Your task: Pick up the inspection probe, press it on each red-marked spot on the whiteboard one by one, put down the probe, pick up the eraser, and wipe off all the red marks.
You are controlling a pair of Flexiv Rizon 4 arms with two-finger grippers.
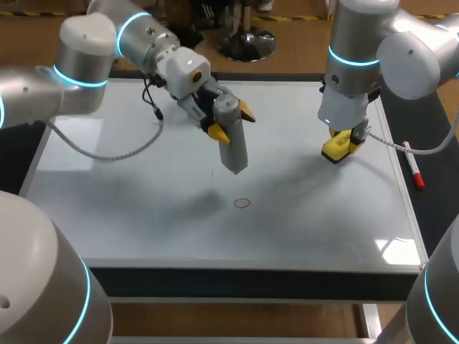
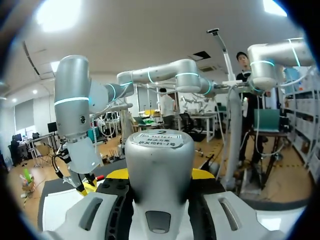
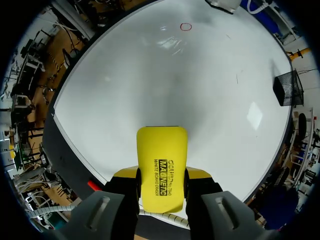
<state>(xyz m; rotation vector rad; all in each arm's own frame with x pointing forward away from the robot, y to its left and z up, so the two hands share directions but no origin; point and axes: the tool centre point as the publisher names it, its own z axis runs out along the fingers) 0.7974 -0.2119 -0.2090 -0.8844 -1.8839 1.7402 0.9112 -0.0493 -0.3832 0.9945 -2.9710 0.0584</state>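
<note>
Gripping the grey inspection probe (image 1: 233, 147), the left gripper (image 1: 231, 122) sits at upper centre of the head view, its fingers clenched on the probe's body from two sides. The probe points downward, tilted, above the whiteboard (image 1: 129, 208), with its tip clear of the surface. One red mark (image 1: 242, 203), a small circle, lies at centre frame, below the probe tip and apart from it. The right gripper (image 1: 343, 143), at the right of the frame, has its fingers grasping the yellow eraser (image 1: 336, 152) over the board's right part; contact with the board cannot be told. A red marker (image 1: 414, 166) lies on the dark table (image 1: 434, 208) just beside the board's right edge.
</note>
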